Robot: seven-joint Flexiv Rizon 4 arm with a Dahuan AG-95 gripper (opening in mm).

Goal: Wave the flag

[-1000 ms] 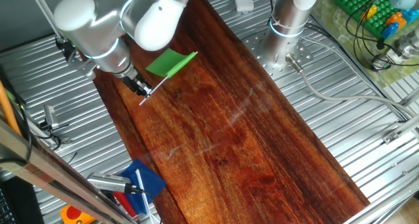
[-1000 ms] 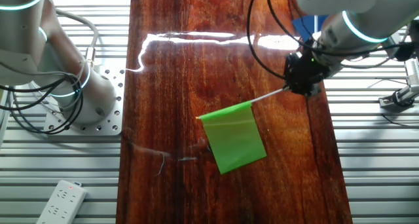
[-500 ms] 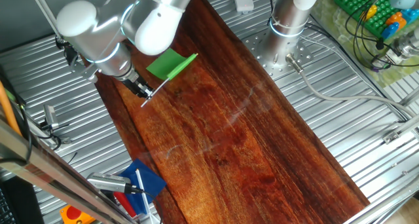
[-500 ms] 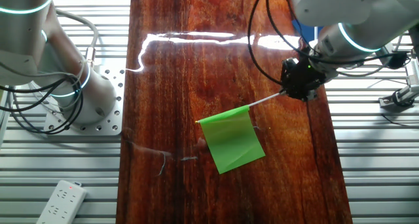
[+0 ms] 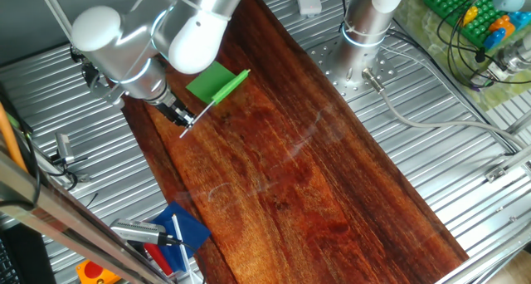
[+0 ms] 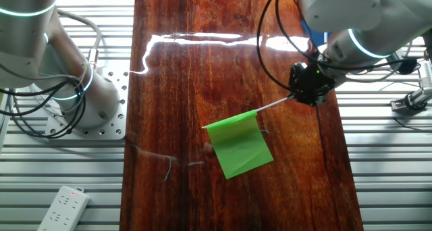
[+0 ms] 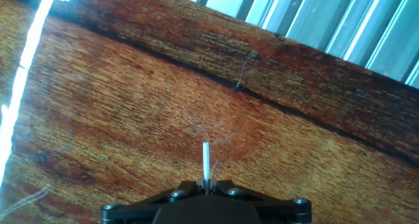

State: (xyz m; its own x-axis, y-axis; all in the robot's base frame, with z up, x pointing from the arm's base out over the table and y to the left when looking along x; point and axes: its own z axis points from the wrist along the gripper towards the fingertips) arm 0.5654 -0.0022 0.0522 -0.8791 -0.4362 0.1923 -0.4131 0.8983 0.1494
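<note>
Green flag juts out from the end effector, which clamps its stick.

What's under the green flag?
Under the flag is the brown wooden board. The pincer holds the flag by its white stick, so it hangs over the wood. The patch of board right beneath the green cloth is covered from view.

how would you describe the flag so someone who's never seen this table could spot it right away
Find the long dark red wooden board running down the table, then the black gripper at its edge. From the gripper a thin white stick slants out over the wood to the flag, a bright green rectangle. Nothing else over the board is green.
</note>
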